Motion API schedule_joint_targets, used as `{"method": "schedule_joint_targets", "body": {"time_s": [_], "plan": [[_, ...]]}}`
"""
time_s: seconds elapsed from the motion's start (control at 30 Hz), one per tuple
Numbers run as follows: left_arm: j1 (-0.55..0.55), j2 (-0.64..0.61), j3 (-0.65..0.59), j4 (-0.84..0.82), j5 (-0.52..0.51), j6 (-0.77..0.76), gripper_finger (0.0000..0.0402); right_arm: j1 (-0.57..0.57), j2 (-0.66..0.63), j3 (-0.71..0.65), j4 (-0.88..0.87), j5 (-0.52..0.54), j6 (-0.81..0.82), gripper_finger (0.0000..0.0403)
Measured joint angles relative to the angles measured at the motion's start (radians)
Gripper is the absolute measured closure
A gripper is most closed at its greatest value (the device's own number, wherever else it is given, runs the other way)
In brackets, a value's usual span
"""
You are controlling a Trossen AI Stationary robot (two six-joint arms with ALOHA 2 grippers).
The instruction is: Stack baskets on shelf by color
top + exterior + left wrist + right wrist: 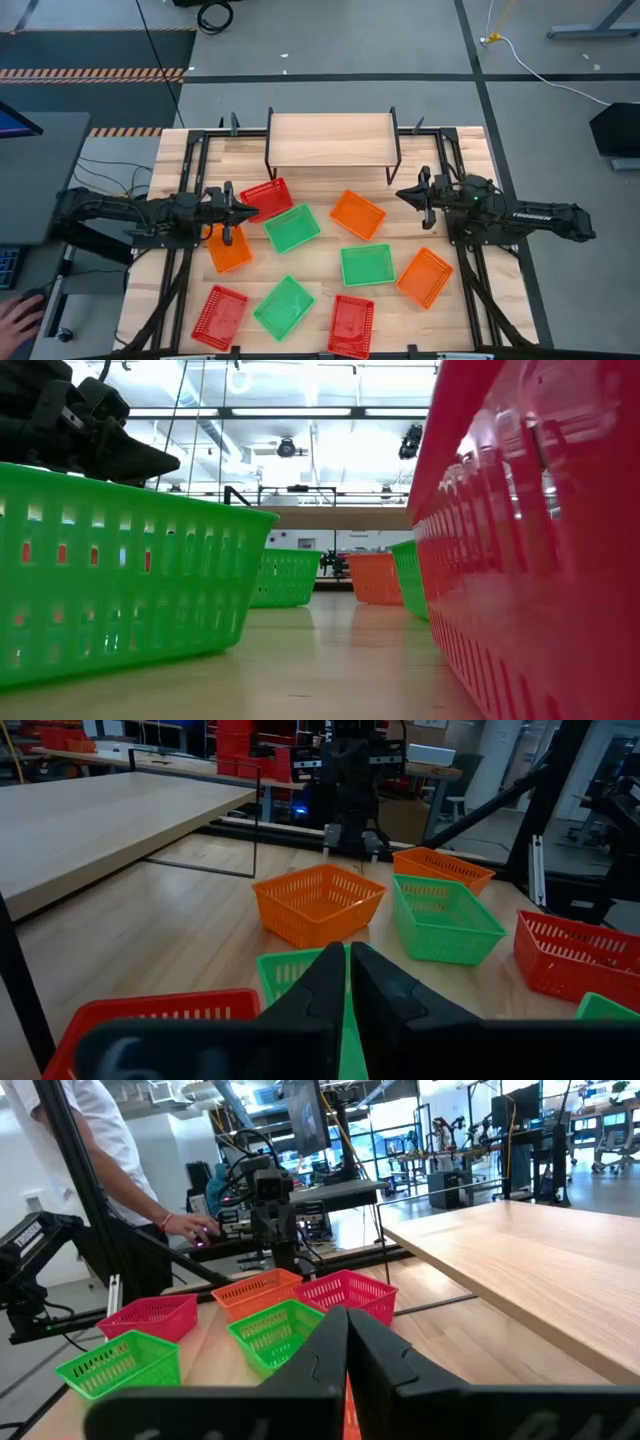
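Nine mesh baskets lie loose on the plank table in front of the shelf [330, 140], whose wooden top is bare. Red baskets [267, 198] [220, 316] [350, 325], green ones [292, 228] [366, 266] [284, 306] and orange ones [357, 215] [230, 248] [424, 277] each rest flat on their bottoms. My left gripper [250, 210] is shut and hovers level over the near edge of the far-left red basket [150, 1015]. My right gripper [400, 193] is also shut. It hovers level just right of the far orange basket, holding nothing.
The shelf's thin black legs [255, 820] stand at the far side of the table. Black frame rails [190, 180] run along both table sides. A person stands beyond the left arm [90, 1140], with a hand [15, 318] near the table's left front corner.
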Motion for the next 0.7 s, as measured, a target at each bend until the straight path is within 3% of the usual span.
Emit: {"method": "schedule_joint_targets", "body": {"time_s": [0.7], "plan": [[0.000, 0.000, 0.000, 0.000, 0.000, 0.000, 0.0373, 0.000, 0.000, 0.000, 0.000, 0.000, 0.000, 0.0389]]}}
